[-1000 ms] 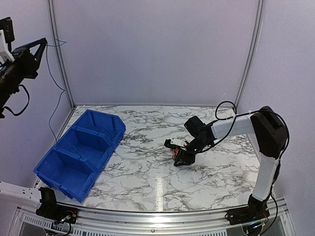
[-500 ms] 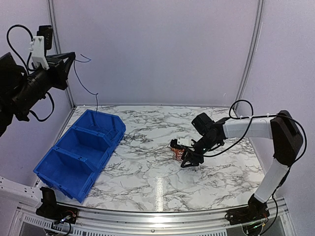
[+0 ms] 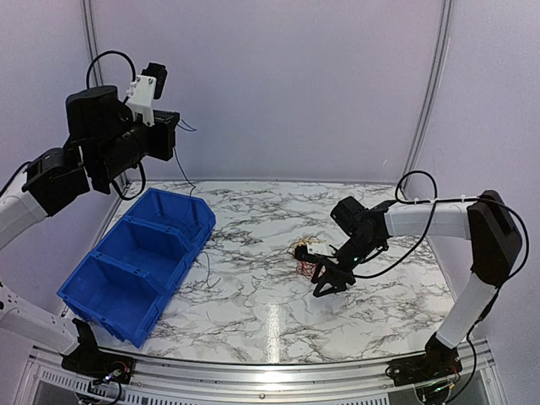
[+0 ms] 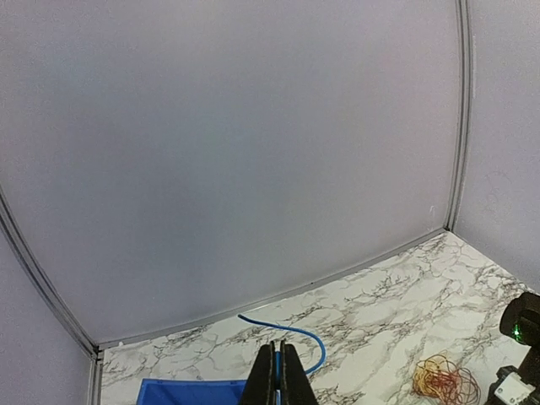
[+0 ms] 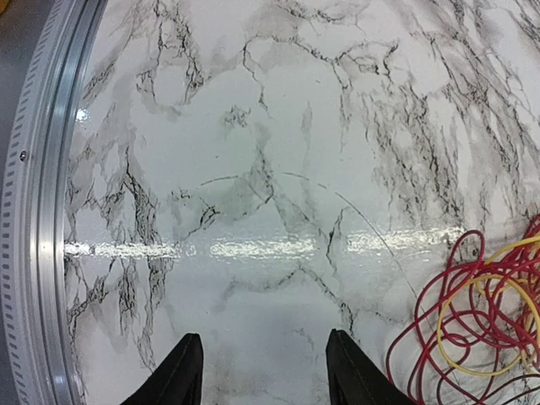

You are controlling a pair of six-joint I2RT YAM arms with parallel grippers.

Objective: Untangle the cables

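Up high, left gripper (image 4: pixel 278 348) pinches blue cable (image 4: pixel 295 331). Down low, right gripper (image 5: pixel 266 363) spread over worktop (image 5: pixel 253 169), just beside red and yellow cable tangle (image 5: pixel 472 304), maybe not touching.

I see a loose clump of hair-thin red, orange and yellow cables (image 3: pixel 305 256) lying flat on the counter, right of its middle and well away from every edge. One blue cable (image 4: pixel 291 328) is apart from it, pinched in the raised left gripper (image 4: pixel 278 350) and dangling toward the far-left corner.
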